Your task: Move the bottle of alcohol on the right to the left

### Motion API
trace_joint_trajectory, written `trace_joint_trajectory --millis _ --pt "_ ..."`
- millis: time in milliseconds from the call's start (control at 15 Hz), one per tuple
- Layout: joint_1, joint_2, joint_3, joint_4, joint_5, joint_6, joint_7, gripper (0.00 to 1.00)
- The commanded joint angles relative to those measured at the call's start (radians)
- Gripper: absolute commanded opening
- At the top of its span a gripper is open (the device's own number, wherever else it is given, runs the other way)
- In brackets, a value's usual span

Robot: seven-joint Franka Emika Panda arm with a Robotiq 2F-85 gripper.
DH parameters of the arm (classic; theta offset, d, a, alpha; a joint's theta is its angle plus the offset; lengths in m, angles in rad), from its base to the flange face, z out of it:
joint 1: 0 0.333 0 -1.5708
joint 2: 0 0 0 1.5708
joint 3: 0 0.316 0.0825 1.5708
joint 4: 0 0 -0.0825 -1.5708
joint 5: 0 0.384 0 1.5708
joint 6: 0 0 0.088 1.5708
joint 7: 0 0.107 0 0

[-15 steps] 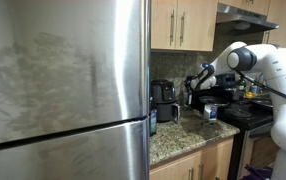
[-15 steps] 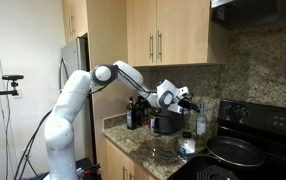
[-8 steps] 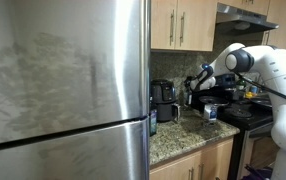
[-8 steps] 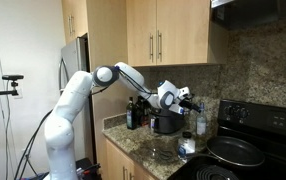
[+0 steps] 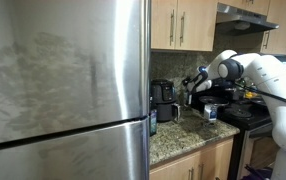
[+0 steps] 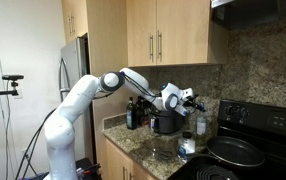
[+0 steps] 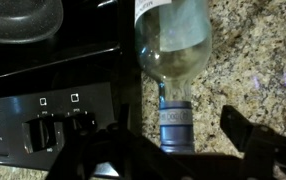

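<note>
The granite table [image 7: 258,60] carries the bottle [image 7: 173,45] at its right end, just beside the black stove [image 7: 43,95]. The hand [image 7: 171,135] hangs above, fingers spread either side of the capped neck. Glass is likely heavy, slick and breakable, so grip just below the cap.

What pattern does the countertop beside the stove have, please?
The countertop is speckled tan-and-brown granite with dark flecks; the wrist view shows it best.

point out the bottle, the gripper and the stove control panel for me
bottle [image 7: 173,45], wrist view, on its clear glass body
gripper [image 7: 175,128], wrist view, midway between its open fingertips, over the bottle's cap
stove control panel [image 7: 43,108], wrist view, on the black face by the markings
</note>
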Motion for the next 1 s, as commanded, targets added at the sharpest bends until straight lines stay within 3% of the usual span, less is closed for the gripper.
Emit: trace_joint_trajectory --millis 0,467,800,933 --pt "0.028 0.069 -0.055 0.076 0.013 0.032 0.038 0.57" --pt "0.052 0.115 -0.118 0.109 0.011 0.047 0.065 0.01" --pt "0.041 0.081 -0.083 0.071 0.004 0.094 0.060 0.06" --pt "0.015 0.012 -0.024 0.021 -0.020 0.066 0.031 0.06"
